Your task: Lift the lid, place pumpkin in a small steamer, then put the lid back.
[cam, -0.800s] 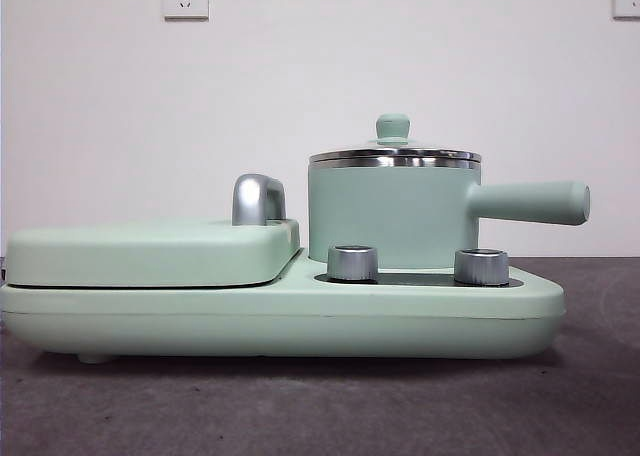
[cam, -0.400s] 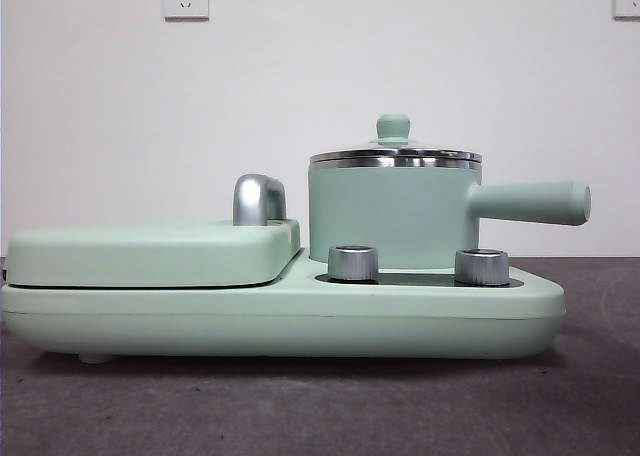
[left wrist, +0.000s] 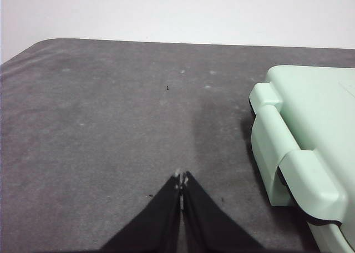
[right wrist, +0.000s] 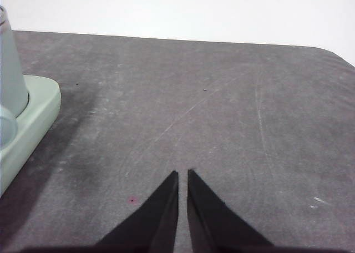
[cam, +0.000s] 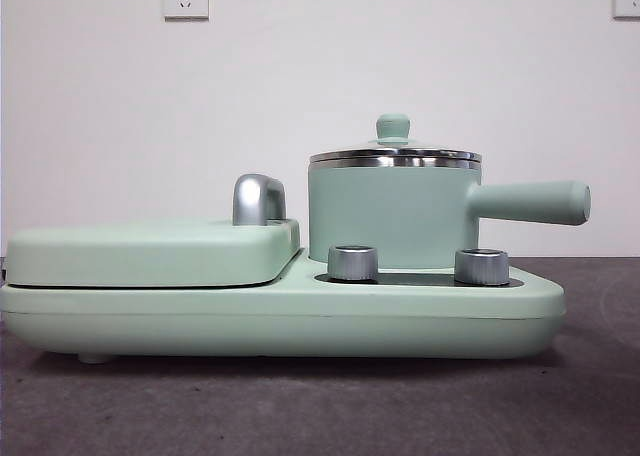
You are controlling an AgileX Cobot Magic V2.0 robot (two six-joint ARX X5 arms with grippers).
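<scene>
The lid (cam: 394,154) sits square on the steamer (cam: 392,212), knob up, rim on rim. Nothing has been lifted, so the task looks to be at its very start. The steamer stands on the right half of the base (cam: 280,321), behind two silver knobs, with its handle pointing out to the side where a pincer could reach it. A flat cover (cam: 150,251) lies on the base's left half.

No pumpkin shows in any view, so I cannot say where it is.

Both arms wait low over the grey surface (right wrist: 222,109), one at each end of the base. The left pincer (left wrist: 181,179) is clenched on nothing — tips touching. The right pincer (right wrist: 183,175) is all but closed, a thin slit between its jaws, and it holds nothing.

Against the earlier front pictures nothing differs — lid, steamer and base lie just as they did.
</scene>
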